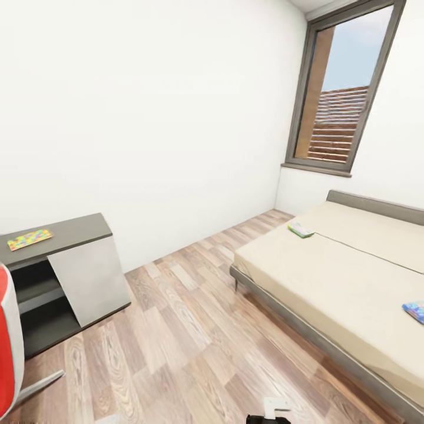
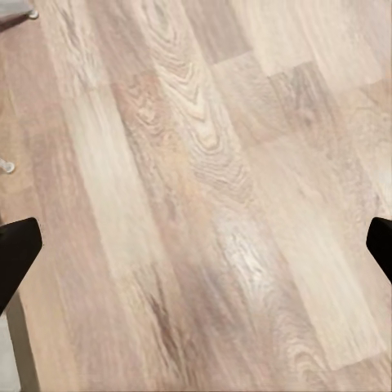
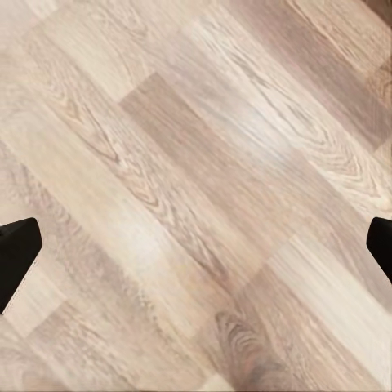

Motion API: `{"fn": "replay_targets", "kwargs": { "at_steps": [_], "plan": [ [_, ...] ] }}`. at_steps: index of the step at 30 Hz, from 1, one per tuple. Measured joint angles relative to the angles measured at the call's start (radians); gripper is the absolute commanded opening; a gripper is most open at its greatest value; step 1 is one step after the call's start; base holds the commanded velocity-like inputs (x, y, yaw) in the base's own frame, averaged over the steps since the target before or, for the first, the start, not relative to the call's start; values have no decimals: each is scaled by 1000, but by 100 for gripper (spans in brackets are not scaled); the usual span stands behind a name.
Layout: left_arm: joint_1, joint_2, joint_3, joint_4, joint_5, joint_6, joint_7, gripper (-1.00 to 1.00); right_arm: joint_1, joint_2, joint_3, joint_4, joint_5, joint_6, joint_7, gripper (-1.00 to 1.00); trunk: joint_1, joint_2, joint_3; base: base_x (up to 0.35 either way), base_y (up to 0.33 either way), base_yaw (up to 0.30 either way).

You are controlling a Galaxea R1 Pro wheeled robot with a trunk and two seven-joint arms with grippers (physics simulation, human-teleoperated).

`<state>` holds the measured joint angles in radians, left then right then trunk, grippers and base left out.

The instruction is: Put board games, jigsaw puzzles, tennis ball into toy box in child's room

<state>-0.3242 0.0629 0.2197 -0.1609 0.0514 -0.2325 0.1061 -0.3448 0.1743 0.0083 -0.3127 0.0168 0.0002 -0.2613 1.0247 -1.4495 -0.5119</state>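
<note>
Above the wooden floor (image 2: 204, 204), the left gripper (image 2: 196, 249) hangs with its two black fingers (image 2: 16, 253) spread far apart and nothing between them. The right gripper (image 3: 196, 253) is the same: its black fingers (image 3: 16, 253) are wide apart over the brown planks and hold nothing.

Farther out in the head view, the bed (image 1: 330, 347) sits on the right side of the room. It is low, with a plain beige top and a thin grey frame. Two board games lie flat on it. The white and green game (image 1: 301, 230) is near the far corner of the bed, close to its edge. The blue game (image 1: 414, 310) lies nearer, cut off by the side of the picture.

On the left stands the dark grey part of the table (image 1: 76, 232), with a pale door shut below. One puzzle (image 1: 29, 239) lies flat on its top. It is thin, made of little red, yellow, green and blue pieces.

A red and white chair (image 1: 9, 347) peeks in at the left edge. A tall window (image 1: 338, 94) is in the wall behind the bed.
</note>
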Motion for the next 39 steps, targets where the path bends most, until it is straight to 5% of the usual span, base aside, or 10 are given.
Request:
{"fn": "replay_targets", "kwargs": {
  "at_steps": [31, 39],
  "plan": [
    [0, -2, -6, 26, -3, -36, 1, 100, 0, 0, 0, 0, 0, 1, 0, 100, 0, 0, 0, 142, -118, 293],
    [0, -3, -6, 26, -3, -37, 1, 100, 0, 0, 0, 0, 0, 1, 0, 100, 0, 0, 0, 235, -213, 94]
  ]
}}
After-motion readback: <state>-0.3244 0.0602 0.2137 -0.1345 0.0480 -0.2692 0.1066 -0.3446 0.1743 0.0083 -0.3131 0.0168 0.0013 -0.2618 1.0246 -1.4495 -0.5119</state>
